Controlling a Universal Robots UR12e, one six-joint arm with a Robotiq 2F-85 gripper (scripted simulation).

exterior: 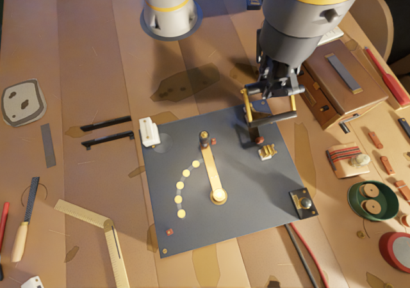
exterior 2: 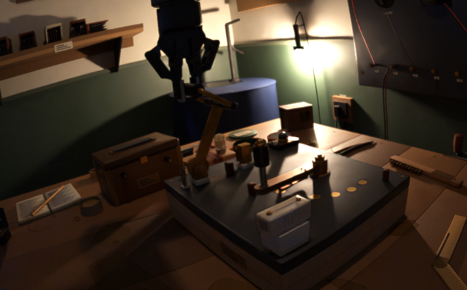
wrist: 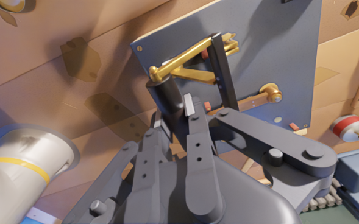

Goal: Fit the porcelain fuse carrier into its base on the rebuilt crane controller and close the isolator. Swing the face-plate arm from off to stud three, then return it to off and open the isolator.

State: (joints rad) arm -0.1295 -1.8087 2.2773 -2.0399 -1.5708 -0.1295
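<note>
My gripper (exterior: 275,90) (exterior 2: 188,88) (wrist: 175,106) is above the far right corner of the dark controller plate (exterior: 222,176), its fingers closing around the dark cylindrical handle (wrist: 164,92) of the isolator (exterior: 268,109) (exterior 2: 209,122), whose brass blades stand raised and tilted above their brass jaw clips (exterior: 267,151). The white porcelain fuse carrier (exterior: 149,132) (exterior 2: 283,223) sits in its base at the plate's far left corner. The brass face-plate arm (exterior: 210,169) (exterior 2: 282,178) points from its pivot toward a dark knob beside a red stop, away from the arc of brass studs (exterior: 182,189).
Behind the plate stand the robot's base (exterior: 170,10) and a brown wooden box (exterior: 337,80) to the right. Small parts, a green dish (exterior: 372,200) and a red-rimmed disc lie right of the plate. Two black bars (exterior: 106,131), a file and a folding rule lie left.
</note>
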